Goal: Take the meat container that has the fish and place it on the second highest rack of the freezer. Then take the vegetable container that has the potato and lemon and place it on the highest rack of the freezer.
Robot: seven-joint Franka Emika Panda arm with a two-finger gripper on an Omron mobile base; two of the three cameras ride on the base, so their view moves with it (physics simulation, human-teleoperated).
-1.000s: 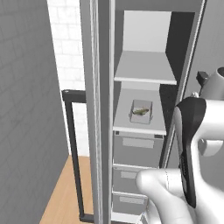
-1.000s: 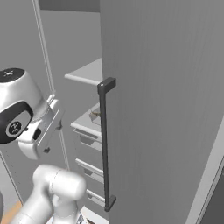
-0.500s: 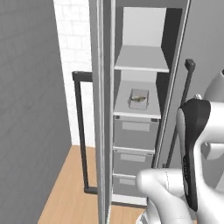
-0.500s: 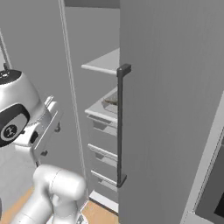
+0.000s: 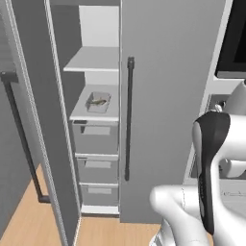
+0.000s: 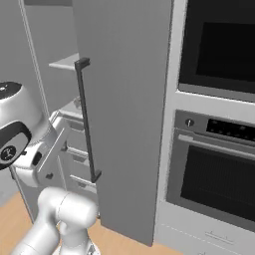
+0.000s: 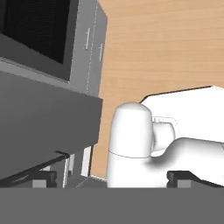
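**Base swings right, fish tray sits on second shelf**

Meat container [image 5: 98, 102] with the fish [image 5: 98, 101] rests on the second highest rack [image 5: 94, 113] of the freezer [image 5: 168, 96], directly under the highest rack [image 5: 93, 60], which is bare. Pale drawers [image 5: 96, 139] stack below the tray. Left freezer door [image 5: 57, 144] stands open; right door is shut, its black bar handle [image 5: 129, 117] just right of the shelves.

Versus half a second back, the whole picture has shifted: the camera has moved with the base, not the things. Shelves now sit further left in the left base view, and the black oven [image 6: 219, 184] and microwave unit [image 6: 219, 42] have come partly into the right base view. Tray stays where it was on its shelf.

Gripper [image 7: 111, 179] points down at the wood floor [image 7: 166, 48] beside the cabinets; jaws spread wide, pinching nothing.
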